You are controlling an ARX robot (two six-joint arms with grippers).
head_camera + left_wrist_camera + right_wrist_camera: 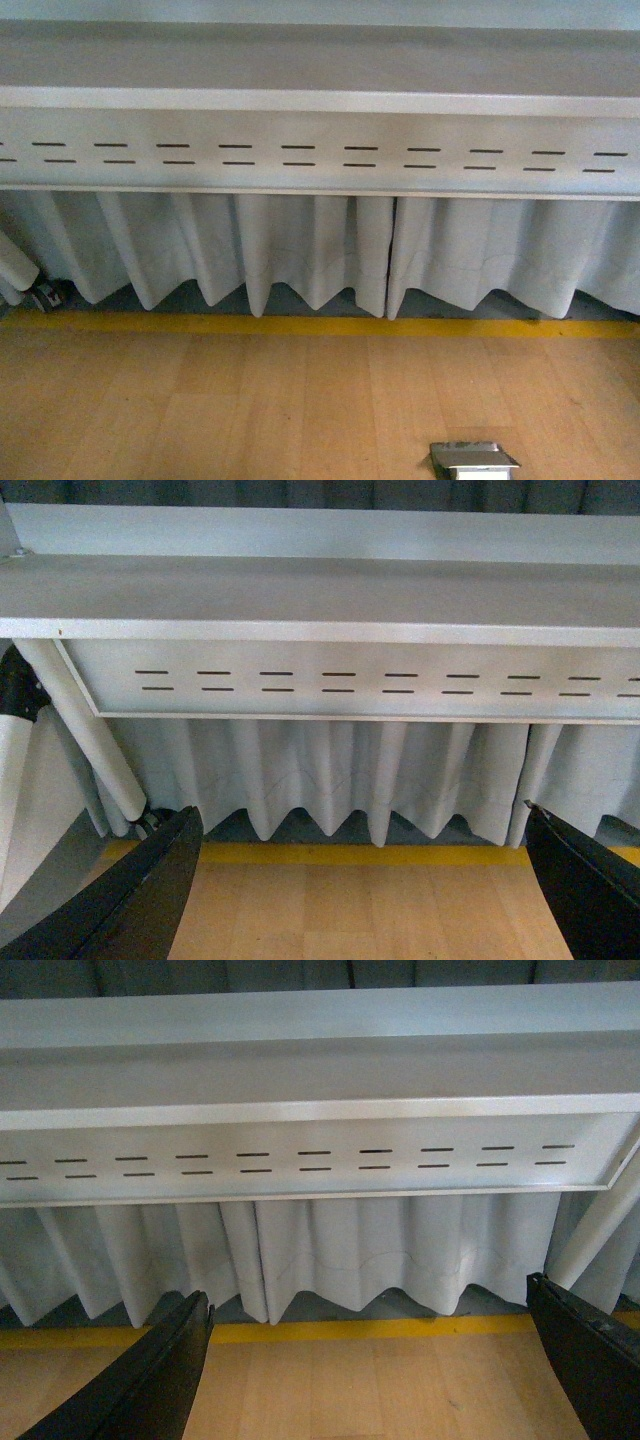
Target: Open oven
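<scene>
The oven is out of view in all three views. My left gripper (365, 890) is open, its black fingers (130, 900) spread wide over bare wooden floor with nothing between them. My right gripper (370, 1365) is open too, its black fingers (150, 1385) framing the same kind of floor and holding nothing. Neither arm shows in the front view.
A grey table (320, 100) with a slotted apron fills the top of the front view; pleated white cloth (300, 250) hangs under it down to a yellow floor strip (300, 325). A small metal floor plate (472, 460) lies at the lower right. A white table leg (85, 730) slants down.
</scene>
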